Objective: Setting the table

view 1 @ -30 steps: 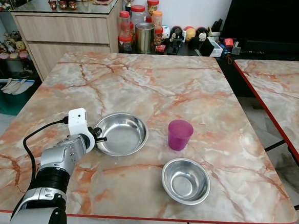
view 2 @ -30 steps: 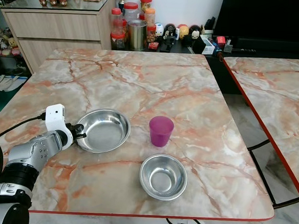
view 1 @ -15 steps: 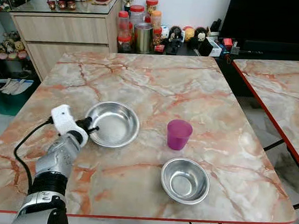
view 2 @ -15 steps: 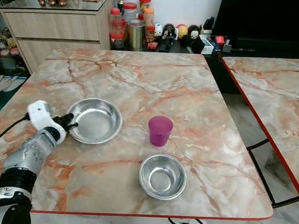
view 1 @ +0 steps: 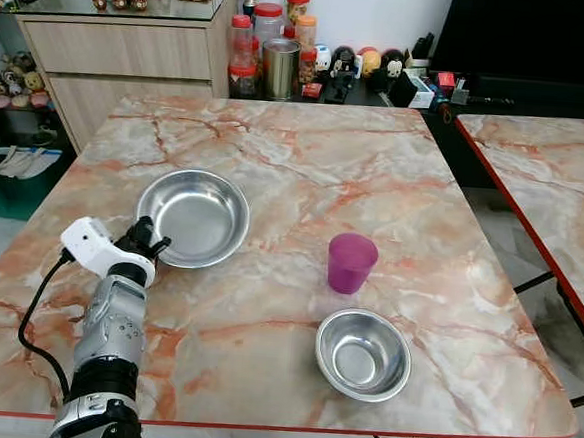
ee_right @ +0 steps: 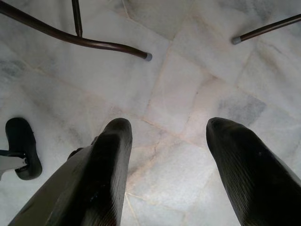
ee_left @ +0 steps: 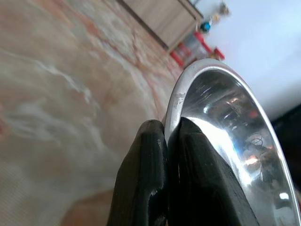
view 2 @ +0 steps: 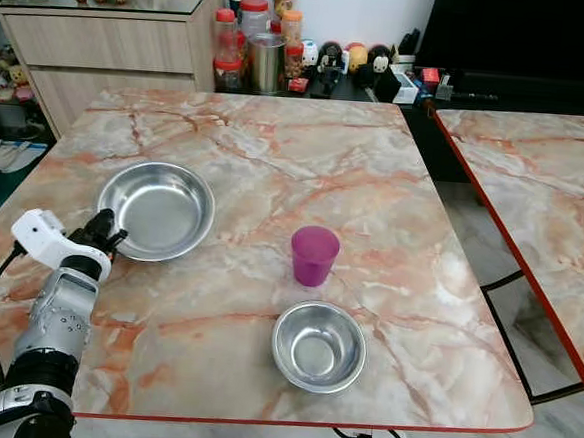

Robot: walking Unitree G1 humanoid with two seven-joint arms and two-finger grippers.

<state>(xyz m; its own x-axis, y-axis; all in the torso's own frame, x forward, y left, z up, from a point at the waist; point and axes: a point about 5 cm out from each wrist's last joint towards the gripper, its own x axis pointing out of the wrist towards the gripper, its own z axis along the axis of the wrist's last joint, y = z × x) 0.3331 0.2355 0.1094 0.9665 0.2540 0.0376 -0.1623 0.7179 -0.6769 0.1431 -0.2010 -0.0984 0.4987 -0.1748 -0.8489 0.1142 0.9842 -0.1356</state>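
1. No readable writing on the jars or cans; labels too small to make out.
2. Left gripper (view 1: 151, 243) at the near-left part of the pink-veined marble surface (view 1: 305, 170), jaws closed narrow on the rim of the wide shallow stainless steel bowl (view 1: 193, 216); in the left wrist view the black fingers (ee_left: 153, 179) pinch the rim (ee_left: 221, 117), one finger outside, one inside.
3. That bowl is held up over the surface's left half, near the left edge, well apart from the other dishes.
4. Translucent purple plastic cup (view 1: 351, 262) stands upright around the middle; small deep stainless steel bowl (view 1: 363, 353) just in front of it, near the front edge. The two are apart.
5. Back half of the surface is bare marble; red trim runs along its edges.
6. Right gripper (ee_right: 164, 141) hangs over the pale tiled floor (ee_right: 188, 70), jaws wide apart, holding nothing; dark metal legs (ee_right: 94, 42) nearby.
7. Second marble table (view 1: 556, 177) to the right, a gap between them.
8. Behind: wooden drawer cabinet (view 1: 133, 53), red-lidded jars (view 1: 270, 27), metal can (view 1: 279, 70), small figurines (view 1: 368, 64), green bin (view 1: 14, 175) at left.
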